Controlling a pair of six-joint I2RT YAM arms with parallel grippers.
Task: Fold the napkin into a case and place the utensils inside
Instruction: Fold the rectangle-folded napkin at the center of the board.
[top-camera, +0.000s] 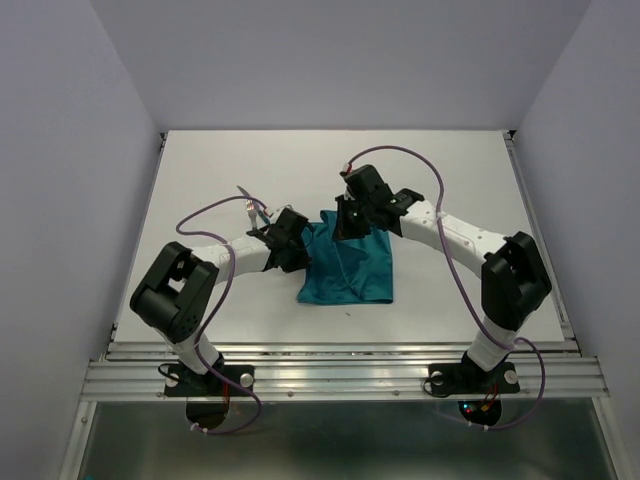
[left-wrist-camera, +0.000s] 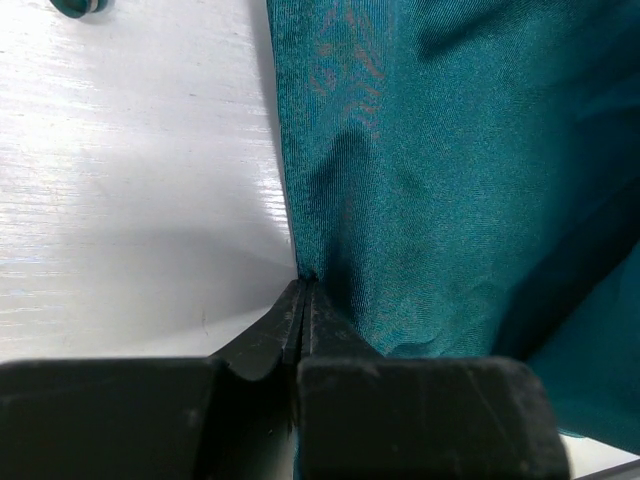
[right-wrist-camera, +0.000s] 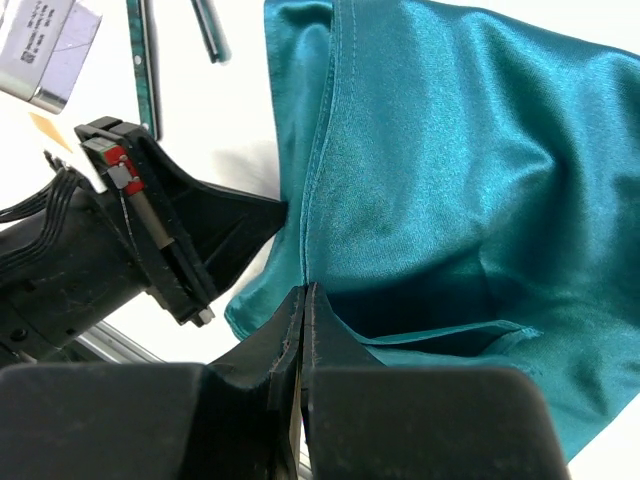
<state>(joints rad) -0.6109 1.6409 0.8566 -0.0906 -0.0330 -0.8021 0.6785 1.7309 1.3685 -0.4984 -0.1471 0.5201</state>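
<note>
The teal-green napkin (top-camera: 350, 268) lies rumpled at mid-table, with its far-left part raised. My left gripper (top-camera: 303, 245) is shut on the napkin's left edge; in the left wrist view the closed tips (left-wrist-camera: 303, 287) pinch the cloth (left-wrist-camera: 440, 180). My right gripper (top-camera: 341, 228) is shut on a fold near the far edge; its tips (right-wrist-camera: 303, 292) pinch the napkin (right-wrist-camera: 450, 170) along a seam. The utensils (top-camera: 255, 210) lie on the table just left of the napkin. Their thin teal handles show in the right wrist view (right-wrist-camera: 147, 70), and one end shows in the left wrist view (left-wrist-camera: 80, 6).
The white table (top-camera: 200, 180) has raised rails along its right side (top-camera: 540, 230) and front edge (top-camera: 340, 350). The left arm's black gripper body (right-wrist-camera: 150, 240) is close beside my right fingertips. Purple cables (top-camera: 215, 210) loop over both arms.
</note>
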